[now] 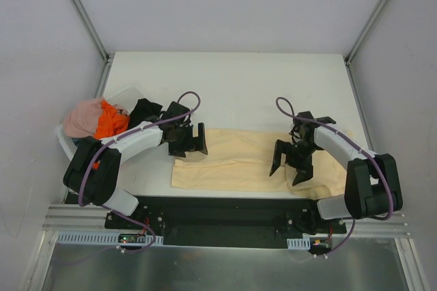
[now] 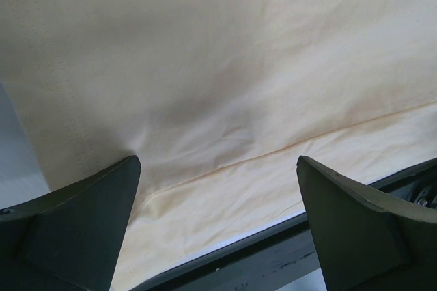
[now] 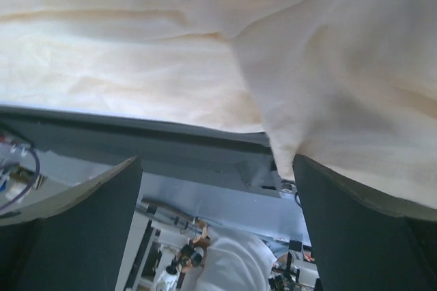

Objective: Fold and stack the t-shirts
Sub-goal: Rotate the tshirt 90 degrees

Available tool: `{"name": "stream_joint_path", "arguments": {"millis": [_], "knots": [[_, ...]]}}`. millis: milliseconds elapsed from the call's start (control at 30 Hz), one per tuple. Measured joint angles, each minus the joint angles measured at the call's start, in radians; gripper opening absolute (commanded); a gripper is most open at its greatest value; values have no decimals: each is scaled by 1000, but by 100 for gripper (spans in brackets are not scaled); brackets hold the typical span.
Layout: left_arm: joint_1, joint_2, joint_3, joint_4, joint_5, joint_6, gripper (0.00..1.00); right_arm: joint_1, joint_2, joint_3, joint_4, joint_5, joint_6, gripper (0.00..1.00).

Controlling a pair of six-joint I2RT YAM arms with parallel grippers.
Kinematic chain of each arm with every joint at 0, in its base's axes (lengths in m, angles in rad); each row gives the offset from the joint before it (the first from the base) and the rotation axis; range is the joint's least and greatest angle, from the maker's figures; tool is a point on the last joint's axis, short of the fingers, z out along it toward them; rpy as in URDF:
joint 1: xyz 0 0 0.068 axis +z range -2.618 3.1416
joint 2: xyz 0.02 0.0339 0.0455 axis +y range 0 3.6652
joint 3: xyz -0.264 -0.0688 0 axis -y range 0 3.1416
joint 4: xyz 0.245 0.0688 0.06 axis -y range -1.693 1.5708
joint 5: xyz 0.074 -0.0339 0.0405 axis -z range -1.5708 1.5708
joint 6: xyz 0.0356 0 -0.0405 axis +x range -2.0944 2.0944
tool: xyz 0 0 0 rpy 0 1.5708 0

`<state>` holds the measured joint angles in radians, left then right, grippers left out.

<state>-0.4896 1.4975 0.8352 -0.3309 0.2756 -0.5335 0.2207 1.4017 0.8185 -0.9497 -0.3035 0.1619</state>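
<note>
A pale yellow-beige t-shirt (image 1: 239,161) lies spread flat across the near middle of the white table. It fills the left wrist view (image 2: 225,86) and the top of the right wrist view (image 3: 205,45). My left gripper (image 1: 192,142) is open over the shirt's left end, holding nothing. My right gripper (image 1: 290,167) is open over the shirt's right part near the front edge, also empty. The pink t-shirt (image 1: 80,117), orange t-shirt (image 1: 110,123) and black t-shirt (image 1: 145,111) sit bunched in a white basket (image 1: 127,94) at the left.
The table's black front rail (image 1: 225,209) runs just below the shirt and shows in both wrist views. The right end of the shirt hangs slightly over the front edge (image 3: 287,154). Walls close in the left, right and back.
</note>
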Motion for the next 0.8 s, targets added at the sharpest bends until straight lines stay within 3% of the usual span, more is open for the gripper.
{"name": "stream_joint_path", "arguments": {"millis": [300, 533, 600, 800], "knots": [[0, -2, 0, 0, -21, 2, 99, 39, 53, -17, 40, -224, -9, 97], [0, -28, 0, -3, -24, 3, 99, 5, -11, 48, 9, -145, -1, 96], [0, -29, 0, -3, -24, 6, 99, -67, -83, 77, 8, -112, 6, 96], [0, -26, 11, -8, -23, 21, 99, -451, -217, 68, 68, -39, 28, 96]]}}
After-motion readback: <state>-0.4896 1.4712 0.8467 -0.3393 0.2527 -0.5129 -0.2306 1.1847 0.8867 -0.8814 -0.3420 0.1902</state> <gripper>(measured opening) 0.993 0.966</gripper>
